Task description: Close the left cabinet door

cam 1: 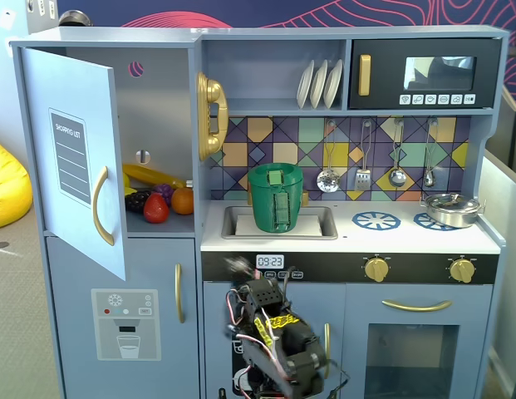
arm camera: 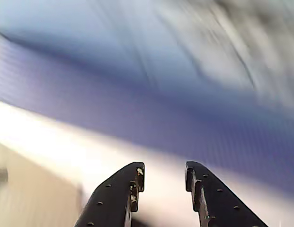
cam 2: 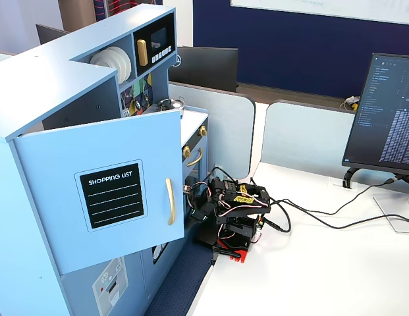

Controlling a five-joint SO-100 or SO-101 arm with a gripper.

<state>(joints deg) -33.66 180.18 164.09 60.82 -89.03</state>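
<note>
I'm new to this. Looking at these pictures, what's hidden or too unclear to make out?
- Wrist view: everything beyond the tool is motion-smeared, so what it faces is unclear.
- A fixed view: the arm is cut off by the bottom edge and its tip is blurred.
- A fixed view: the open left cabinet door hides the shelf behind it.
- The monitor text is too small to read.

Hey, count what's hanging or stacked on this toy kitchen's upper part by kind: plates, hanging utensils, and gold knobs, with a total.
Plates: 3
Hanging utensils: 4
Gold knobs: 2
Total: 9
</note>
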